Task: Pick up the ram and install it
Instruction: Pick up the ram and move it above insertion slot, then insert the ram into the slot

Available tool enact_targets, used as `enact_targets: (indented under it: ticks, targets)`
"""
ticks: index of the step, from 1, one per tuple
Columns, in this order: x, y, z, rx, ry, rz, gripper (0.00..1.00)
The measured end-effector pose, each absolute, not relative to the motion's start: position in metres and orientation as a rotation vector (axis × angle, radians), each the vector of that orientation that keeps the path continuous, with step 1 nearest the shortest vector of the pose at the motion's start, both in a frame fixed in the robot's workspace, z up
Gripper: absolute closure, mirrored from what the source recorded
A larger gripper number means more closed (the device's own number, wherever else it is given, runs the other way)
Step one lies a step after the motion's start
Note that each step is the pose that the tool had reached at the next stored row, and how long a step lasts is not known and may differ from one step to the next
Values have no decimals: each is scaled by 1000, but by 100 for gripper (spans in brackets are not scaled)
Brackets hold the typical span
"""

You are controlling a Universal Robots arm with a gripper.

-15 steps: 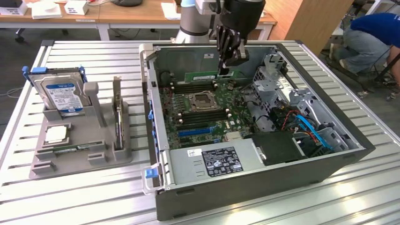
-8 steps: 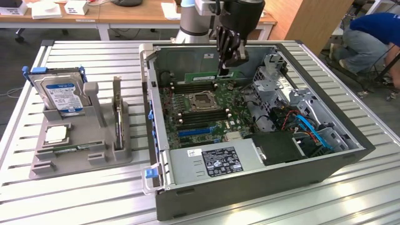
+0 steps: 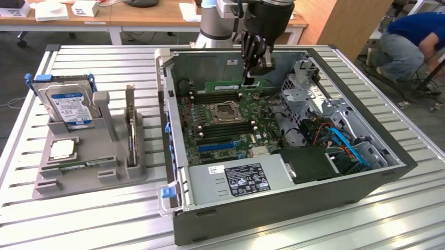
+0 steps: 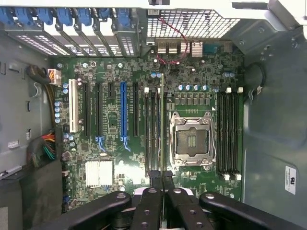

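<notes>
The gripper (image 3: 249,78) is closed on the ram (image 3: 226,84); the stick stands on edge at the memory slots (image 4: 154,129) beside the processor socket (image 4: 192,141), inside the open computer case (image 3: 278,208).

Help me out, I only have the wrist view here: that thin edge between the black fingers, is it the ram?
Observer: Yes. In the exterior view the gripper is shut on the ram, a green stick seen side-on, gripped near its end at the exterior view's right.
Operator: Where is it in the computer case?
Observer: Level over the memory slots between the processor socket and the blue slot; whether it is seated I cannot tell.
Operator: What is outside the case?
Observer: A grey holder on the table, at the exterior view's left, with a hard drive standing upright and a processor chip lying flat.
</notes>
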State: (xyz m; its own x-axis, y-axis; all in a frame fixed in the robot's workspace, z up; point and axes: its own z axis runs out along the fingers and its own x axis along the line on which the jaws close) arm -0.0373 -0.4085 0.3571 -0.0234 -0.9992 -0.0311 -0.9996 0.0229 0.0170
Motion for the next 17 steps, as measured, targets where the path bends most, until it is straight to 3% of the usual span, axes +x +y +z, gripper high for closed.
enact_targets:
  ticks: [17]
  targets:
    - [-32, -408, 356, -2186, 2241, 53, 89]
